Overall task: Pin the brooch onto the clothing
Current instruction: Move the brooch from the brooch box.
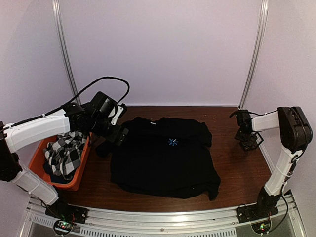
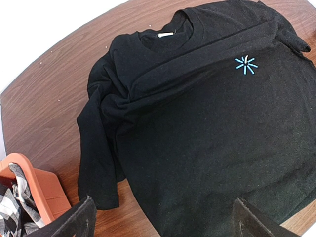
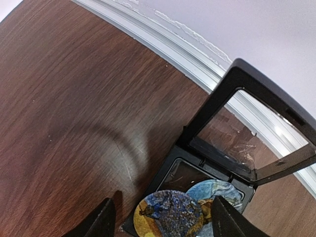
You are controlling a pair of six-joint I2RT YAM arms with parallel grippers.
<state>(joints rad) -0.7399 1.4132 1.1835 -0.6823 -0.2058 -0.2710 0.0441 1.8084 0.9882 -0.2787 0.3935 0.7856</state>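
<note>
Overhead and wrist views of a two-arm bench. The black T-shirt (image 1: 163, 165) lies spread flat at the centre of the brown table (image 1: 237, 173), collar toward the far side and its light-blue starburst print (image 1: 173, 142) on the chest facing up; its left sleeve is bunched in folds. The left gripper (image 2: 165, 219) hangs above the shirt's left edge, just right of the orange bin (image 1: 79, 175) that holds a black-and-white checked cloth (image 1: 64, 153). Its jaws are spread wide with nothing between them. At the far right of the table, well apart from the shirt, stands a small black display case (image 3: 216, 103), its clear-windowed lid raised. The right gripper (image 3: 164, 207) is over the case's near edge, fingers apart. The brooch (image 3: 168, 215), a round disc painted in blue and yellow, sits between the fingers with a gap on each side, so it is not clamped. A second painted disc (image 3: 217, 192) shows just behind it inside the case; whether the brooch rests on the case or is slightly raised cannot be told from this angle.
</note>
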